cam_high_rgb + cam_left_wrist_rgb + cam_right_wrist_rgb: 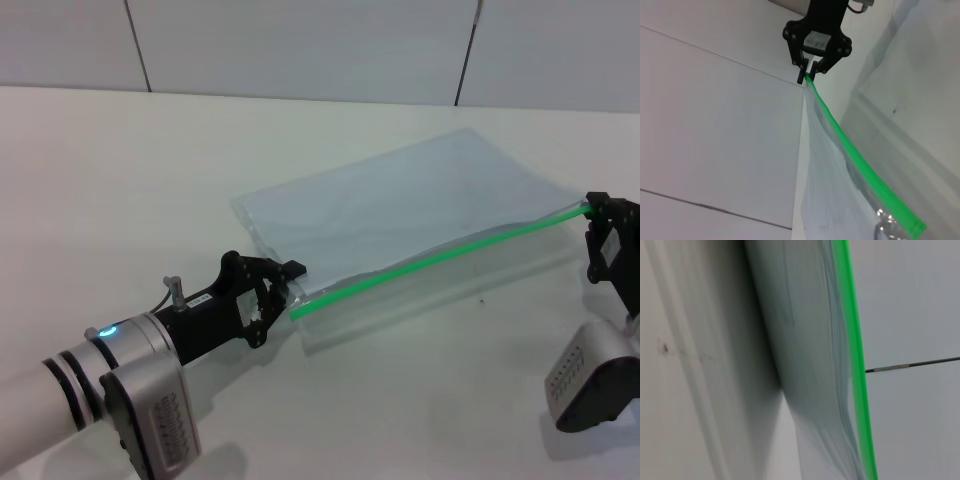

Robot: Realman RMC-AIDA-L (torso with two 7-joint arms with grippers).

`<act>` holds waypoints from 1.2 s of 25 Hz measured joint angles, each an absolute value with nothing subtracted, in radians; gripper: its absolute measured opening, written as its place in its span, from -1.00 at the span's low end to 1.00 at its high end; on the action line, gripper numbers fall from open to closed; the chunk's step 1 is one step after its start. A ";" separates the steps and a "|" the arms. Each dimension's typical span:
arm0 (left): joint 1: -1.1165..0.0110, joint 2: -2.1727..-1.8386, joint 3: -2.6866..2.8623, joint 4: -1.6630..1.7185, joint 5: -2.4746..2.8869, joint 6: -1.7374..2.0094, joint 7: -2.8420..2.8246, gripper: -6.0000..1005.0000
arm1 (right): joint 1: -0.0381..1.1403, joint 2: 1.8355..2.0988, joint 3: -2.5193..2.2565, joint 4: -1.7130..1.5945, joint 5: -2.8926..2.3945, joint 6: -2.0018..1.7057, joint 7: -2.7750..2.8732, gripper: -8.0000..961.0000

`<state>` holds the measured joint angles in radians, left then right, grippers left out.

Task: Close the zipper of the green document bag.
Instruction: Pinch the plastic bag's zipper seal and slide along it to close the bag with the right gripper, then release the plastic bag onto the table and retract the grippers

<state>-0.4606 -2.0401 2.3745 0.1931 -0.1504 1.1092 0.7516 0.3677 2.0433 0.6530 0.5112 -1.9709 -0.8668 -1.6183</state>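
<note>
The green document bag (400, 215) is held with its near edge lifted off the white table, a translucent pale pouch. Its zipper (440, 255) is a bright green strip along the near long edge, raised a little off the table. My left gripper (287, 292) is shut on the bag's corner at the strip's left end. My right gripper (592, 212) pinches the strip's right end. In the left wrist view the right gripper (809, 75) shows far off, shut on the zipper (850, 145). The right wrist view shows the zipper (856, 355) beside the bag (800, 340). I cannot make out the slider tab.
The white table (120, 190) spreads to the left and in front of the bag. A grey panelled wall (300, 40) stands behind the table's far edge.
</note>
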 joint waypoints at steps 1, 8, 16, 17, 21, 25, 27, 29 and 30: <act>-0.460 -2.040 2.375 0.193 -0.150 1.109 0.752 -0.83 | 0.368 2.043 0.654 0.510 -1.971 -0.867 -1.620 -0.71; -0.460 -2.041 2.375 0.193 -0.165 1.114 0.754 -0.82 | 0.366 2.044 0.652 0.505 -1.970 -0.873 -1.619 -0.70; -0.435 -2.042 2.375 0.189 -0.264 1.231 0.776 -0.81 | 0.346 2.044 0.623 0.504 -1.968 -1.089 -1.397 -0.69; -0.432 -2.042 2.375 0.192 -0.296 1.244 0.766 -0.81 | 0.342 2.044 0.620 0.504 -1.968 -1.119 -1.358 -0.59; -0.412 -2.045 2.375 0.207 -0.464 1.309 0.680 -0.81 | 0.327 2.043 0.601 0.504 -1.974 -1.230 -1.162 -0.22; -0.387 -2.042 2.375 0.205 -0.578 1.389 0.581 -0.46 | 0.318 2.043 0.553 0.505 -1.979 -1.321 -1.022 0.07; -0.372 -2.041 2.374 0.203 -0.629 1.432 0.544 -0.22 | 0.314 2.043 0.514 0.505 -1.979 -1.378 -0.949 0.22; -0.352 -2.042 2.374 0.205 -0.721 1.486 0.497 0.09 | 0.311 2.043 0.483 0.505 -1.978 -1.425 -0.886 0.40; -0.341 -2.042 2.373 0.206 -0.772 1.509 0.469 0.12 | 0.308 2.043 0.467 0.508 -1.976 -1.452 -0.841 0.49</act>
<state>-0.3412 -2.0419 2.3728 0.2061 -0.7723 1.5091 0.4691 0.3082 2.0433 0.4671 0.5075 -1.9761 -1.4524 -0.8410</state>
